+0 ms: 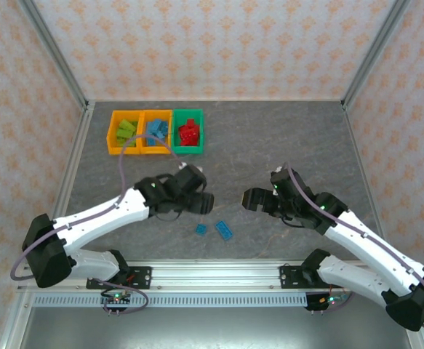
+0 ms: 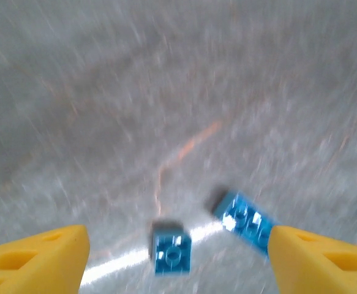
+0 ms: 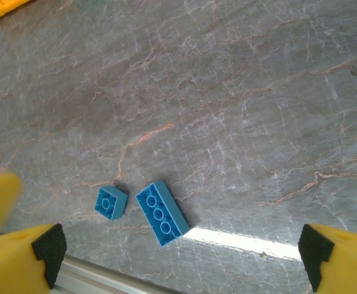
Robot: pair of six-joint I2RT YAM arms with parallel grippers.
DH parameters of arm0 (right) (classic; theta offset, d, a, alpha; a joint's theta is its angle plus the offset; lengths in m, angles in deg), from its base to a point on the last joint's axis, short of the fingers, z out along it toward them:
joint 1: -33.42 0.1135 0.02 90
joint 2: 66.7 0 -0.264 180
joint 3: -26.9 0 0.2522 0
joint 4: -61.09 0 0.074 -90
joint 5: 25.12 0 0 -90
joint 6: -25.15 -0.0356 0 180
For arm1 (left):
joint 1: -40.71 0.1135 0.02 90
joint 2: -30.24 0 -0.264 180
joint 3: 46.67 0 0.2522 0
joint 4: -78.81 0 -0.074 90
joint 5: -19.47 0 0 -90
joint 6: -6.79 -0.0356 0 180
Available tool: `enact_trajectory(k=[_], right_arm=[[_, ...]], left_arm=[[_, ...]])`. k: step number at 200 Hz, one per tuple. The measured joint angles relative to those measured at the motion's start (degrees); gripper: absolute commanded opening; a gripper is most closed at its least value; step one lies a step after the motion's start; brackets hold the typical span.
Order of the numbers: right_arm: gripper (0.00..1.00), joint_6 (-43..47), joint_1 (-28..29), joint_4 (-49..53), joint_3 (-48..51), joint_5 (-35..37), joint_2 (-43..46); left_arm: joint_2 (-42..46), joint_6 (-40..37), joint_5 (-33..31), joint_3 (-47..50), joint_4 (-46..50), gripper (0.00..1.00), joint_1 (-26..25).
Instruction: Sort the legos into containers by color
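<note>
square lego (image 2: 171, 252), long lego (image 2: 247, 222), hand (image 2: 178, 240) spread

- We log a grey veined table (image 1: 270, 145);
- at its far left, three bins in a row, sides touching: orange bin (image 1: 110, 132), second orange bin (image 1: 156, 151), green bin (image 1: 201, 132);
- toward the near edge, small blue brick (image 1: 200, 229) just beside long blue brick (image 1: 224, 230), not touching.

Two bright blue legos, a small square one (image 3: 111, 203) and a longer one (image 3: 162, 212), lie on the grey table (image 3: 239, 92), which is marbled with pale and rust-orange veins. They sit just ahead of the right gripper (image 3: 182, 245), whose yellow fingers (image 3: 13, 263) carry black pads (image 3: 48, 245). The left gripper (image 2: 178, 245) shows plain yellow fingers (image 2: 34, 260). Well beyond it, lime green legos (image 1: 126, 131) sit in one orange container (image 1: 111, 138), light blue legos (image 1: 157, 129) in a second orange container (image 1: 143, 142), and red legos (image 1: 188, 133) in a green container (image 1: 201, 134). The walls (image 1: 219, 43) wear cream paper with a peach floral print.
</note>
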Motion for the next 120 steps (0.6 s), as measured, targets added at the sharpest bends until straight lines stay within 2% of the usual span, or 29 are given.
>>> enact_trajectory(k=[39,94,107,120], right_arm=[[0.99,-0.26,0.00,-0.94,0.31,0.00,-0.46],[0.99,-0.90,0.00,-0.90,0.52,0.00,-0.52],[1.00,-1.09,0.00,-0.85,0.72,0.00,-0.52],[0.99,-1.27,0.00,-0.90,0.94,0.00,-0.52]], left_arm=[[-2.16,-0.66,1.33,4.79,0.20,0.77,-4.87],[-12.48,-3.08,2.19,5.11,-3.10,0.72,-5.33],[-14.95,-3.37,2.67,5.03,-3.21,0.68,-5.33],[-17.00,-3.61,3.04,5.01,-3.21,0.59,-5.33]])
